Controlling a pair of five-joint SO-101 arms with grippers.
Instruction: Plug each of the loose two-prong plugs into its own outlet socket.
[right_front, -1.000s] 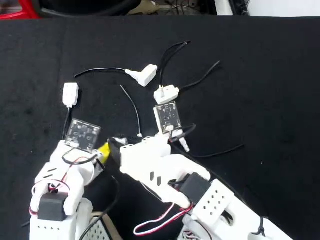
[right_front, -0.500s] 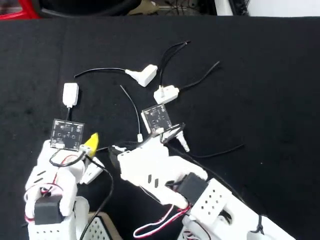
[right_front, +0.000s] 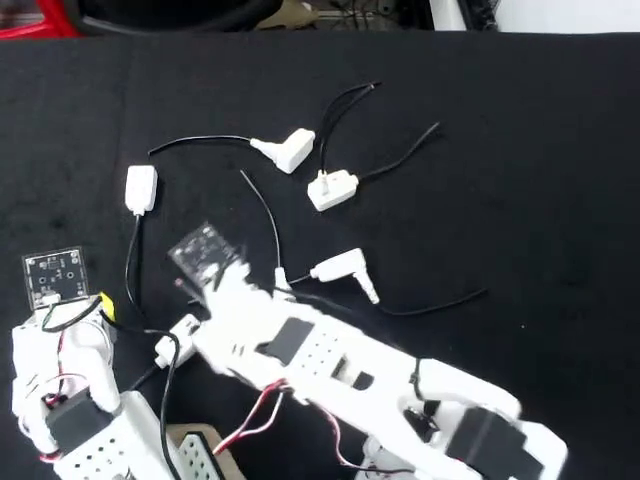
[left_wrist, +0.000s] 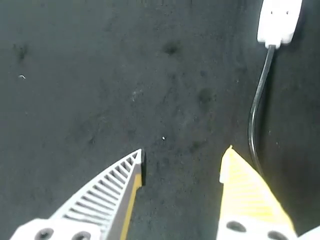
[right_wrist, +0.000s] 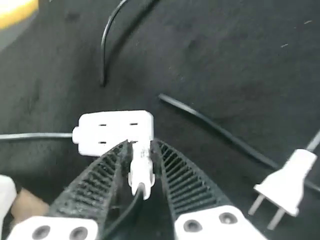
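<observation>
The right gripper (right_wrist: 140, 145) is closed on a small white plug (right_wrist: 140, 170). Its black fingers (right_wrist: 100, 175) pinch the plug from both sides, and the plug's black cord runs back between them. The front end of this plug touches the edge of a white socket (right_wrist: 115, 131), which lies flat on the black table (right_front: 520, 150) with its slots facing up. Whether the prongs sit in any slot cannot be told. A cord leaves the socket on the side away from the loose plug (right_wrist: 285, 187), which lies well apart from the gripper with both prongs bare; a thin black wire (right_wrist: 215, 130) runs across the table between them. In the high view the right arm stretches from the near right corner toward the left-centre of the table, ending close to the left arm. The left gripper (left_wrist: 185, 151) is open, its grey finger and yellow finger spread wide above bare cloth with nothing between them. Beside the yellow finger a black cord runs up to a white block (left_wrist: 277, 20) lying farther out on the table. Toward the middle of the table, an angled plug (right_front: 290, 148) and a straight plug (right_front: 332, 188) lie near each other, each with a loose black cord, both well apart from the grippers.
</observation>
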